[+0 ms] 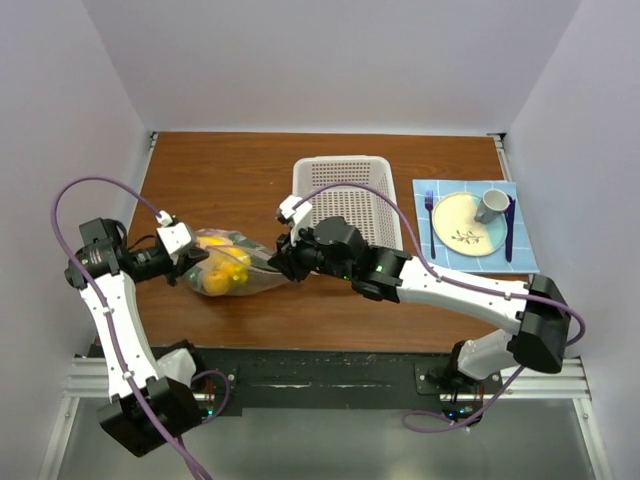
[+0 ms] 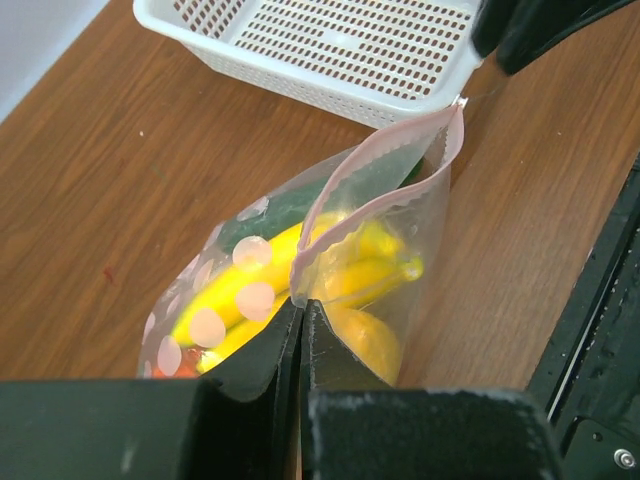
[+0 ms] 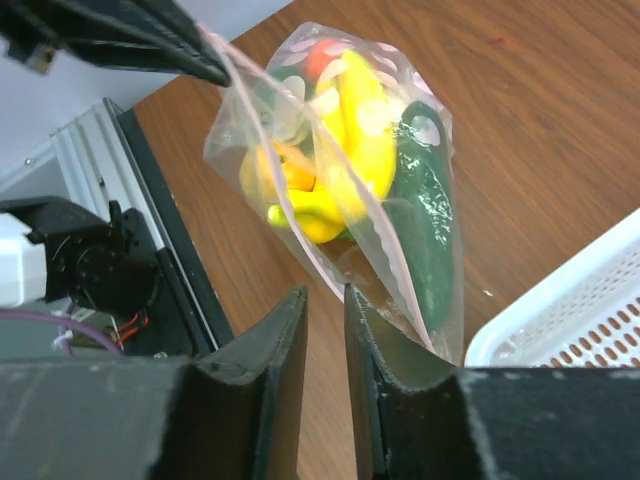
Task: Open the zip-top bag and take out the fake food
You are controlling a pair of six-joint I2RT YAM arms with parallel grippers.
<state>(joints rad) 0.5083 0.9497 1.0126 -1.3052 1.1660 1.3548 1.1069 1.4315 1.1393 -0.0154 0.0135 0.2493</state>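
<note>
The zip-top bag is held up between my two grippers, its pink-strip mouth gaping. Through it the fake food shows: a yellow banana, a green cucumber, a lemon and a red tomato. My left gripper is shut on one end of the zip strip. At the bag's other end, my right gripper has its jaws a narrow gap apart with only bare wood showing between them. The bag's lip rests against the outer side of one finger.
A white perforated basket stands just behind the bag and the right gripper. At the far right, a blue mat carries a cream plate, a grey mug, a fork and a knife. The table's black front rail runs close to the bag.
</note>
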